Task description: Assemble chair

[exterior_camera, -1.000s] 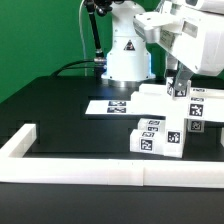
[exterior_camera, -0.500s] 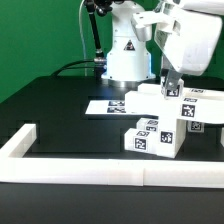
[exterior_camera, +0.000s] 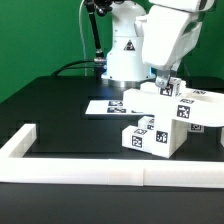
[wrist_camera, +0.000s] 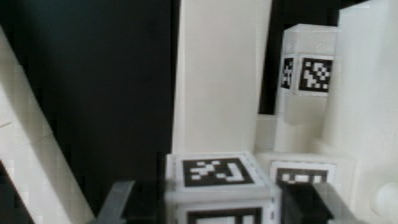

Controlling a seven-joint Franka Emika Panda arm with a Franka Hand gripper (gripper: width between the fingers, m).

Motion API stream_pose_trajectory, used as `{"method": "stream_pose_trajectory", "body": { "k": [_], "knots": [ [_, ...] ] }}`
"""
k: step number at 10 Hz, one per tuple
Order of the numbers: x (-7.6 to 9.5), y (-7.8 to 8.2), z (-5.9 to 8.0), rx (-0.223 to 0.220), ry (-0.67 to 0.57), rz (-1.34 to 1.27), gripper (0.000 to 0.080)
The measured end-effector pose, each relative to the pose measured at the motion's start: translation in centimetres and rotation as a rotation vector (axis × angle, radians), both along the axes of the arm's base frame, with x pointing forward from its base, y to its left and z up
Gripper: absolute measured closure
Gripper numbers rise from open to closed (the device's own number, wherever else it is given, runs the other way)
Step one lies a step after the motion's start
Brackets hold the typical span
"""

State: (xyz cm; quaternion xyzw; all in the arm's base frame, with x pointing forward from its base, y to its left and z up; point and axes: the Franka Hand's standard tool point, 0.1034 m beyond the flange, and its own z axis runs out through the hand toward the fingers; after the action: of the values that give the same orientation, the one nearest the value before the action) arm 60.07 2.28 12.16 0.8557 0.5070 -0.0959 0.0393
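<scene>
Gripper (exterior_camera: 164, 78) clamped on a cube-ended piece (exterior_camera: 168, 89) of smooth white plastic with a square black-and-white tag; dark fingers (wrist_camera: 125, 202) flank the cube. Piece held at the exterior view's right, just above the blocky white chair parts (exterior_camera: 155, 136), which stand near the low rail (exterior_camera: 80, 172). Flat marker board (exterior_camera: 107, 105) lies to their left on the matte black table (exterior_camera: 50, 112).

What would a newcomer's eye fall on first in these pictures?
The large white arm, at the exterior view's upper right, with its gripper shut on a tagged white chair part. Nearer the camera sits another tagged block on the black table, and a white rail borders the table's front edge.
</scene>
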Motion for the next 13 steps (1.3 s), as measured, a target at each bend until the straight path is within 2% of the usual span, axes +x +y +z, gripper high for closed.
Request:
{"method": "stream_pose_trajectory", "body": {
  "k": [13],
  "knots": [
    [0.01, 0.81, 0.04, -0.081, -0.126, -0.804, 0.0511]
  ]
}}
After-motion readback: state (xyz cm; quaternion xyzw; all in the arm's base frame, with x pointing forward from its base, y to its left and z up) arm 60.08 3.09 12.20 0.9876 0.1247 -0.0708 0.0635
